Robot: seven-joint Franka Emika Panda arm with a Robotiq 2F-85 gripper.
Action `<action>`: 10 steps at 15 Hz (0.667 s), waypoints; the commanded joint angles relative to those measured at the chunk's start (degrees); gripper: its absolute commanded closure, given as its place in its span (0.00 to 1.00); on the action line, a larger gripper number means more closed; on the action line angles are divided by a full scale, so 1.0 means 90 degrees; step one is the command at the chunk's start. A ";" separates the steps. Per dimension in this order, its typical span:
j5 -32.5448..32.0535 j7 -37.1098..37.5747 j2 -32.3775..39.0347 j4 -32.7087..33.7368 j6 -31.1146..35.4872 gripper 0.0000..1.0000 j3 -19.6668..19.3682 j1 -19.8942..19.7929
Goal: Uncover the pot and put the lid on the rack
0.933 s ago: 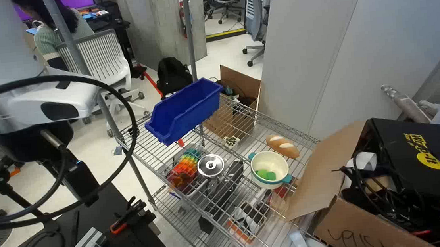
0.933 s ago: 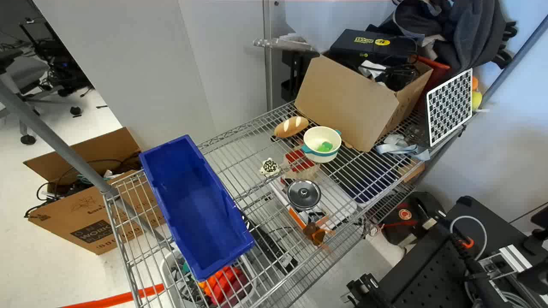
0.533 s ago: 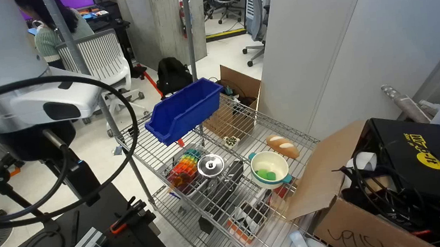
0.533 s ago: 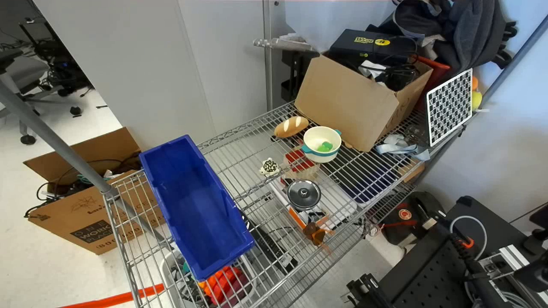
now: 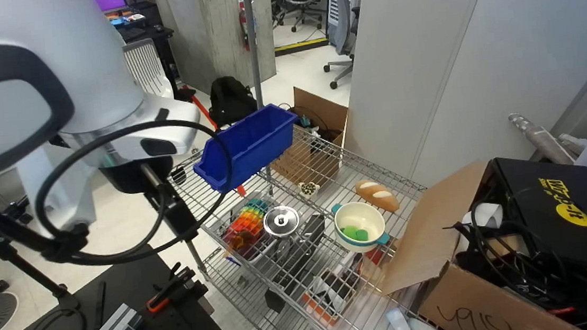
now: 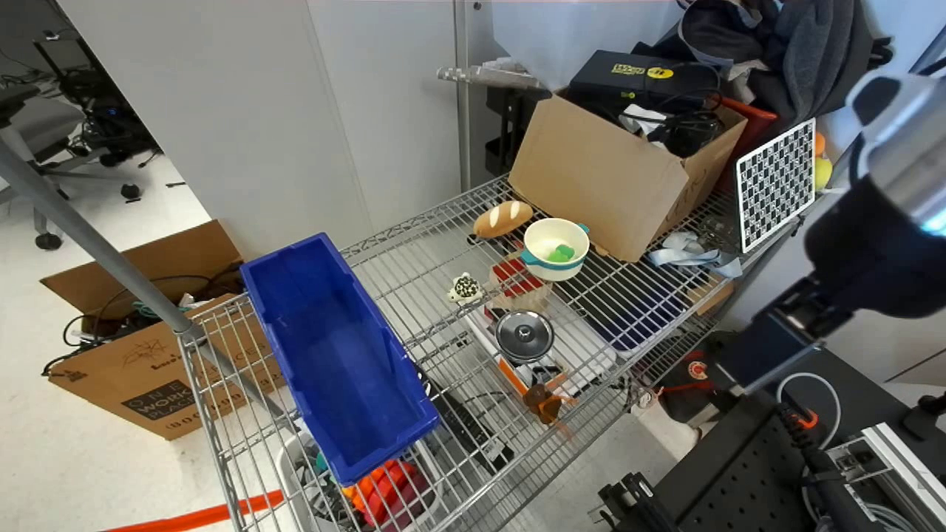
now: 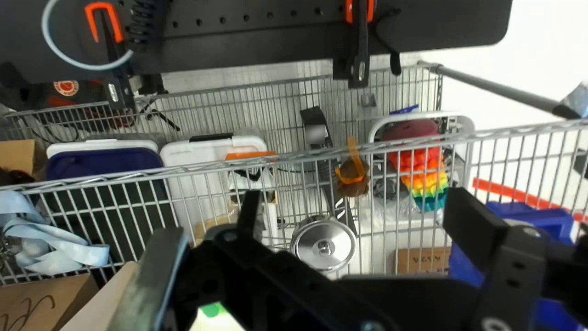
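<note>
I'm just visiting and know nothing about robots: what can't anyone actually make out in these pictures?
Inside of the pot: hidden by the lid in all three views.
Cream bowl: in the wrist view, mostly hidden by the gripper and cut off by the bottom edge.
Rest of the arm: in an exterior view, cut off by the right edge.
Writing on the round red badge: in the wrist view, too small to read.

In my wrist view, the wire rack (image 7: 294,156) carried a lidded pot (image 7: 305,222) framed between the parted jaws of my pincer (image 7: 342,207), a blue bin (image 6: 336,347) behind the right-hand jaw, pale blue strips (image 7: 48,253) and a cardboard box (image 5: 475,298) to the pincer's left. A turtle figure (image 6: 465,287), bread loaf (image 6: 502,219) and two-handled bowl (image 5: 357,213) rested well apart from it.
</note>
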 commanded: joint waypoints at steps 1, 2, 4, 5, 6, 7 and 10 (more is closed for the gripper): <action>0.0082 0.0538 0.1646 0.0729 0.1246 0.00 0.0118 -0.0203; -0.0006 0.0660 0.2051 0.0916 0.1576 0.00 0.0140 -0.0240; -0.0275 0.0941 0.2863 0.1369 0.1996 0.00 0.0170 -0.0325; -0.0550 0.1102 0.3289 0.1605 0.2238 0.00 0.0167 -0.0360; -0.0810 0.1327 0.3697 0.1893 0.2276 0.00 0.0120 -0.0350; -0.1087 0.1558 0.4131 0.2217 0.2315 0.00 0.0025 -0.0291; -0.1382 0.2047 0.5369 0.3249 0.2258 0.00 -0.0324 0.0045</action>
